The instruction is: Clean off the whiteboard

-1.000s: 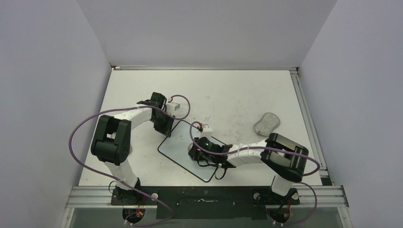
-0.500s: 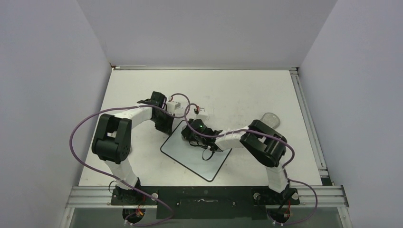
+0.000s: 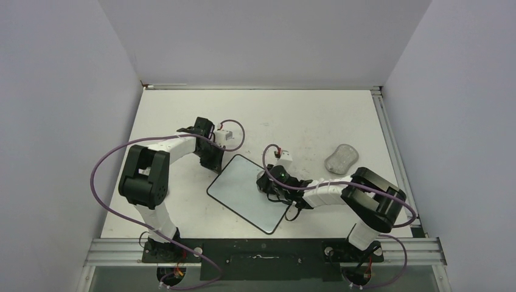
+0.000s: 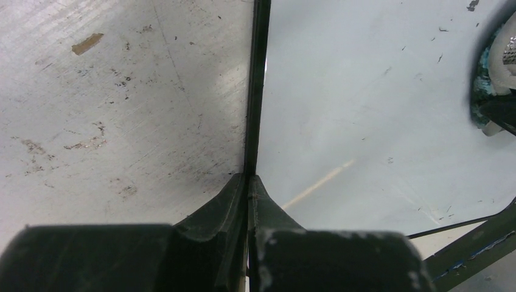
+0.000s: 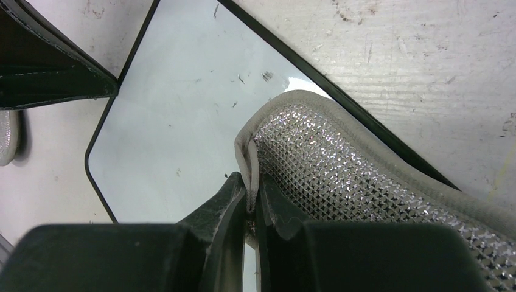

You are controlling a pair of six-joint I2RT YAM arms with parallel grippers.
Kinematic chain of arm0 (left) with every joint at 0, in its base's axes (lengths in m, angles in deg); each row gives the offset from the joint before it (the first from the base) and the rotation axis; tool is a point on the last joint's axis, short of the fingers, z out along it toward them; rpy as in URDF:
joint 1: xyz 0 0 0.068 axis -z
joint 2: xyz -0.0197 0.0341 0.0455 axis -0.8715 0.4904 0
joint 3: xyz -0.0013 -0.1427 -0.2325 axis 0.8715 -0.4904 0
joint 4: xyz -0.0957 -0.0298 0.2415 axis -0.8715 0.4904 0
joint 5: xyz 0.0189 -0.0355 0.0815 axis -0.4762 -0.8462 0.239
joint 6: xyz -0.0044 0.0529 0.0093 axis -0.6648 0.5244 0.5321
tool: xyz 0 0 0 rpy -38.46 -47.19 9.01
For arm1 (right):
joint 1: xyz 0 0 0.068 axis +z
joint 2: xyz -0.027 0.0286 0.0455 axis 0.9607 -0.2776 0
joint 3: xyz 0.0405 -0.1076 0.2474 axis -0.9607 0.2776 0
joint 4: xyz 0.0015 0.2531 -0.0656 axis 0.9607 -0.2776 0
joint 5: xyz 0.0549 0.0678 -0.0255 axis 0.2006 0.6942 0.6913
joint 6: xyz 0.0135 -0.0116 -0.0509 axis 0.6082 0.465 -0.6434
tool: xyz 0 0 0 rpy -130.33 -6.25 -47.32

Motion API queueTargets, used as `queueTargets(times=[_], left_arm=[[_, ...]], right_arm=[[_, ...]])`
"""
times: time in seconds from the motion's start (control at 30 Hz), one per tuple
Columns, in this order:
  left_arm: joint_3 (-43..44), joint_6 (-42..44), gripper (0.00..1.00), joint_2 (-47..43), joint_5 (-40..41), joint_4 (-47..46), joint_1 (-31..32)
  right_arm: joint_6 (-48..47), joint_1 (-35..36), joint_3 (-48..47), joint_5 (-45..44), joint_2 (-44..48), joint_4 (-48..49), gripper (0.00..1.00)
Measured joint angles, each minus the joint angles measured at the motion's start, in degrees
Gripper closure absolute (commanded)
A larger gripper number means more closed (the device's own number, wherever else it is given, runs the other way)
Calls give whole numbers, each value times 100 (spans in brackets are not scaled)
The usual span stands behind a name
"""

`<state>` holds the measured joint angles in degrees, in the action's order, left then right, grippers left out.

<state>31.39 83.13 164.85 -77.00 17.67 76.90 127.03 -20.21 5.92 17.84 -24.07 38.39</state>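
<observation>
Two pincers cooperate: the left pincer (image 4: 248, 180) clamps the edge of the flat white, black-rimmed whiteboard (image 4: 365, 115), steadying it, while the right pincer (image 5: 253, 196) pinches a glittery silver mesh cloth (image 5: 341, 161) for wiping.

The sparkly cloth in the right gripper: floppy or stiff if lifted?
Probably floppy: the sparkly cloth bends where the right gripper pinches its hem. Likely light, since it looks padded. Its bumpy weave would probably drag, not slide, on the whiteboard.

Top view fixed high at near side, looking down over whole table (image 3: 316, 115), two wrist views very close, facing downward, all sharing the whiteboard (image 3: 240, 191).
</observation>
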Motion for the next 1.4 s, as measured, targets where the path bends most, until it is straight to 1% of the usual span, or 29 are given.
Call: queueTargets(times=[0.07,0.13,0.3,0.37,0.43,0.5,0.57,0.67,0.8,0.87,0.93,1.03,1.13,1.23,1.4], left_arm=[[4,0,100,0,26,2,28],[11,-4,100,0,50,9,44],[57,-35,100,24,96,59,57],[74,-55,100,37,109,76,57],[81,-90,100,37,114,79,57],[81,-133,100,39,116,76,57],[81,-164,100,39,116,74,57],[81,-181,100,39,116,74,57],[79,-197,100,39,114,70,57],[79,-199,100,39,114,70,57],[79,-201,100,39,114,70,57],[79,-199,100,39,111,70,57],[76,-199,100,39,114,66,66],[76,-195,100,39,142,61,87],[92,-186,100,39,205,72,125]], right_arm=[[2,2,-50,2,-144,129,95],[-28,4,-389,20,-498,260,95],[-293,-13,-1910,199,-1670,205,95],[-400,-55,-2076,254,-1751,94,95],[-461,-101,-2022,319,-1659,28,95],[-529,-199,-1703,417,-1362,-72,95],[-579,-341,-1176,479,-800,-334,95],[-610,-520,-260,494,374,-962,95],[-584,-525,590,527,1718,-1600,95],[-560,-522,833,551,2144,-1788,95],[-538,-518,927,570,2269,-1849,95],[-518,-520,914,625,2050,-1762,95],[-527,-520,748,715,1530,-1491,95],[-605,-568,354,811,918,-1108,95],[-841,-839,-227,1353,83,-542,95]])
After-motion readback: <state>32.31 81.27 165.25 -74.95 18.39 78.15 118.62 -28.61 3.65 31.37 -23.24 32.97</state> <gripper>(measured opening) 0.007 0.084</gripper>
